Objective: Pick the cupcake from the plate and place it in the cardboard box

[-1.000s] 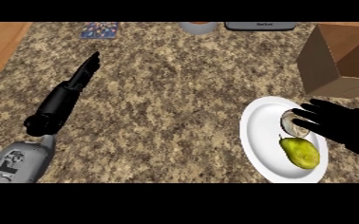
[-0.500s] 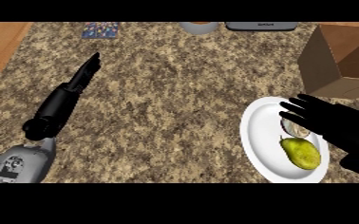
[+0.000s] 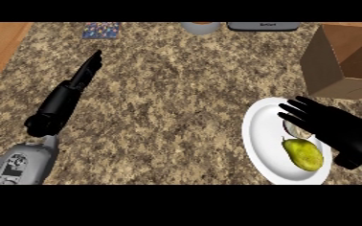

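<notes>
Cupcake (image 3: 295,128) on round white plate (image 3: 260,139), mostly hidden under right hand (image 3: 329,124); fingers spread, not closed. Nothing lifted; brown cardboard box (image 3: 332,62) at worktop's right edge awaits.

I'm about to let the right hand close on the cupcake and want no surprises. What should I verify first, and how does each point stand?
1. Right hand over the plate: ok.
2. Its fingers straight, holding nothing: ok.
3. Cupcake in view: not ok, only a sliver shows under the fingers.
4. Fingers positioned around the cupcake: cannot tell, the hand hides it.
5. Pear apart from the hand: cannot tell, it lies right beside the palm on the same plate.
6. Cardboard box open and beyond the plate: ok.
</notes>
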`<state>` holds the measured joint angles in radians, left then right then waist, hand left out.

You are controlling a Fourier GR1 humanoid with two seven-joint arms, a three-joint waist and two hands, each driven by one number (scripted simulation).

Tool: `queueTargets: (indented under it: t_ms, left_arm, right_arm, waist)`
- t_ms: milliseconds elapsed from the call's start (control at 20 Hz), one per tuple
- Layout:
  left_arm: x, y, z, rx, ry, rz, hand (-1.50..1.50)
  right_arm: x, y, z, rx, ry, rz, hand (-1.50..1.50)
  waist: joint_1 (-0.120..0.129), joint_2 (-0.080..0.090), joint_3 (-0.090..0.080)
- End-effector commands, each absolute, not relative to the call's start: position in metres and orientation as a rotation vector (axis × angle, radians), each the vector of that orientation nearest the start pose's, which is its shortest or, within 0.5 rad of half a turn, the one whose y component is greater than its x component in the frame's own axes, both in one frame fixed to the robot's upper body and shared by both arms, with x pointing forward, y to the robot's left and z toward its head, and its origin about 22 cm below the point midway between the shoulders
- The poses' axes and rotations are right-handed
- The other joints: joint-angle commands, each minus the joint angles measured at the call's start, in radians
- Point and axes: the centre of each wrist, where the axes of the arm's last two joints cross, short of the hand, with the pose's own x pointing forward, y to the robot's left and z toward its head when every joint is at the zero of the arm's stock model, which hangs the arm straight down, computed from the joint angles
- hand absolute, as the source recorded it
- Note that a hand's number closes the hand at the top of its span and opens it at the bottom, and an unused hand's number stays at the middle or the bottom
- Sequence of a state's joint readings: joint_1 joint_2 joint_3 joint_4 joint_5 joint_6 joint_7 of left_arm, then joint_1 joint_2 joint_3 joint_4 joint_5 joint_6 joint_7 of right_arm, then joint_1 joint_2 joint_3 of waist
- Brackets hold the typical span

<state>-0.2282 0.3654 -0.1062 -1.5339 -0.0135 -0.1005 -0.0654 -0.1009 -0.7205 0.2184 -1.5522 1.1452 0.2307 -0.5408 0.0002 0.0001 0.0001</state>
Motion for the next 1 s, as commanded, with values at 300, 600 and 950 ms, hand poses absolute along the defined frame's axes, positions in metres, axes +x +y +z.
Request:
queueTargets:
  t_ms: [300,600,950]
  left_arm:
    - [0.287,0.274,0.063,0.086,-1.753,-0.515,0.00]
    - [0.294,0.277,0.065,0.117,-1.747,-0.523,0.00]
    - [0.283,0.266,0.073,0.087,-1.762,-0.521,0.00]
  right_arm:
    - [0.282,-0.332,0.055,-0.649,-1.244,2.048,-1.50]
    - [0.282,-0.316,0.029,-0.736,-1.188,2.060,-1.50]
    - [0.295,-0.362,0.023,-0.688,-1.192,2.037,-1.50]
  waist:
    - [0.003,0.000,0.000]
    - [0.003,0.000,0.000]
    - [0.004,0.000,0.000]
